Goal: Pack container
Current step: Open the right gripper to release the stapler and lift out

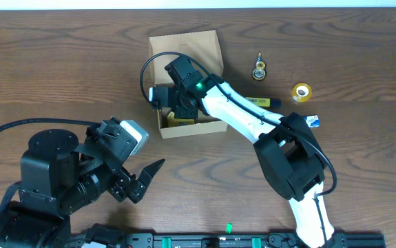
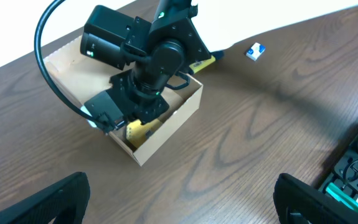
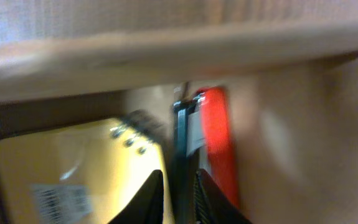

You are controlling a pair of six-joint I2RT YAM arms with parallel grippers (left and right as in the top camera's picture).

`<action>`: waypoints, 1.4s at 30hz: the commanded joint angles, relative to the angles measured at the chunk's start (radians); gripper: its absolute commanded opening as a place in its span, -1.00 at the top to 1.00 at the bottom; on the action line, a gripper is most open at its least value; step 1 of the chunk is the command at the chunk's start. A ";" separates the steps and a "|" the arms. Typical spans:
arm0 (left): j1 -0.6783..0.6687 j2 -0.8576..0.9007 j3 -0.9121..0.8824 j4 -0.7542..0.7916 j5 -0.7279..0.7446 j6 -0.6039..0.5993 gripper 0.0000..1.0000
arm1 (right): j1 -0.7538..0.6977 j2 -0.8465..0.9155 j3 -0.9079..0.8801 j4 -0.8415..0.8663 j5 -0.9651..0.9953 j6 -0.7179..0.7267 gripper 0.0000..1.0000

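Observation:
The tan cardboard container [image 1: 204, 48] stands open at the back middle of the table; it also shows in the left wrist view [image 2: 175, 118]. My right gripper [image 1: 175, 110] reaches down inside it. In the right wrist view its fingers [image 3: 179, 193] are nearly together around a thin dark item with a red side [image 3: 216, 143], next to a small yellow box [image 3: 73, 168] lying in the container. My left gripper [image 1: 149, 176] is open and empty above the table in front of the container, its fingers spread wide [image 2: 179, 199].
To the right of the container lie a yellow marker [image 1: 263, 101], a small brass item [image 1: 259, 69], a yellow tape roll [image 1: 301, 91] and a small blue-and-white item [image 1: 313, 121]. The right arm spans from the front right to the container.

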 commanded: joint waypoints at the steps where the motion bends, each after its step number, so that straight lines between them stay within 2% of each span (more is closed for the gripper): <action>1: 0.002 0.000 0.019 -0.001 0.014 0.006 -0.90 | 0.014 -0.071 0.013 -0.035 -0.006 0.089 0.60; 6: 0.002 0.000 0.019 -0.001 0.015 0.006 -0.91 | 0.014 -0.129 0.013 -0.125 0.008 0.105 0.63; 8: 0.002 0.000 0.019 -0.001 0.015 0.006 -0.90 | 0.014 -0.144 0.013 -0.160 0.053 0.152 0.76; 9: 0.002 0.000 0.019 -0.001 0.015 0.006 -0.90 | 0.014 -0.151 0.013 -0.191 0.087 0.185 0.91; 10: 0.002 0.000 0.019 -0.001 0.014 0.006 -0.91 | 0.014 -0.154 0.013 -0.206 0.099 0.196 0.98; 20: 0.002 0.000 0.019 -0.001 0.015 0.006 -0.90 | 0.013 -0.214 0.013 -0.244 0.106 0.306 0.97; 25: 0.002 0.000 0.019 -0.001 0.014 0.007 -0.90 | 0.011 -0.234 0.013 -0.259 0.106 0.315 0.97; 32: 0.002 0.000 0.019 -0.001 0.015 0.006 -0.90 | -0.027 -0.296 0.014 -0.266 0.106 0.564 0.98; 42: 0.002 0.000 0.019 -0.001 0.014 0.006 -0.91 | -0.219 -0.467 0.014 -0.312 0.072 0.715 0.97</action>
